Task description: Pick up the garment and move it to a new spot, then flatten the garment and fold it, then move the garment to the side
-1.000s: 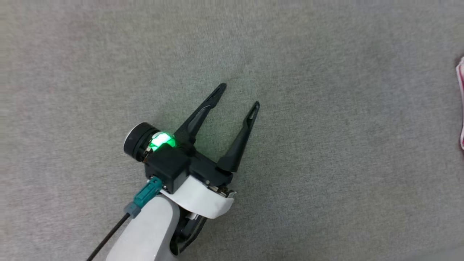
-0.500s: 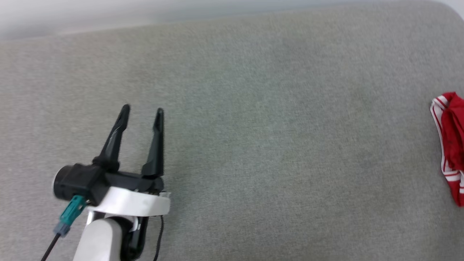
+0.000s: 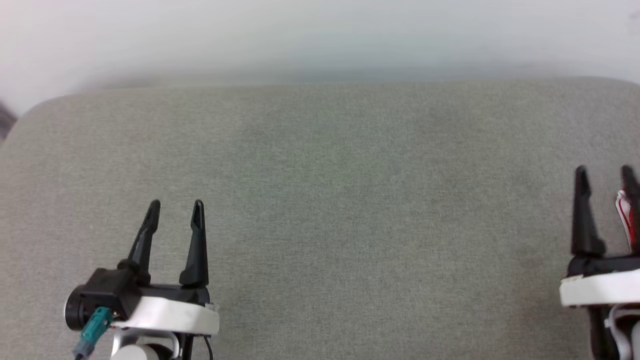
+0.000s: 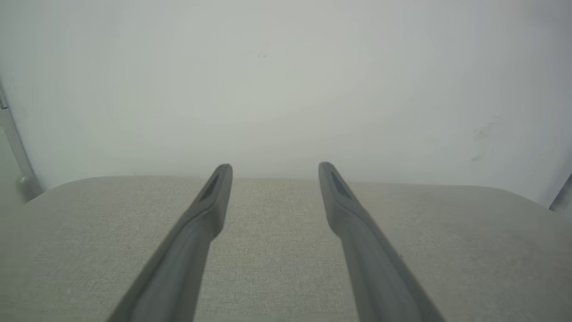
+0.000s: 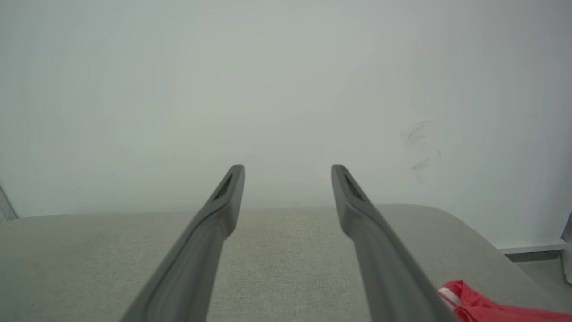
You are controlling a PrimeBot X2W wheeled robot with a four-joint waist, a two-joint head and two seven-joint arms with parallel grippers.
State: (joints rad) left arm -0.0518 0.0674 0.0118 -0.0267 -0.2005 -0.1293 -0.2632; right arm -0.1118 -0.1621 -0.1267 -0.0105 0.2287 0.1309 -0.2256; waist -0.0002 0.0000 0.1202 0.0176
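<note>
1. The left pincer (image 3: 176,204) is fully open, its two dark fingers wide apart and holding nothing. In its wrist view bare grey fabric lies between them.
2. The right pincer (image 3: 603,171) is open about as wide and also empty. Its wrist view shows clear fabric between the fingers.
3. The left pincer hangs over the front left part of the bench (image 3: 350,200) and the right one over the front right part. Both point toward the far edge.
4. The garment (image 3: 623,210) lies bunched on the bench close to its right edge, just beside the right pincer's outer finger. It is red cloth with white striped trim. In the head view it is a thin sliver next to that finger, and whether the two touch cannot be told.
5. The bench is covered in grey woven fabric with rounded far corners, and its middle is bare.
6. A pale wall (image 3: 320,35) rises beyond the far edge.
</note>
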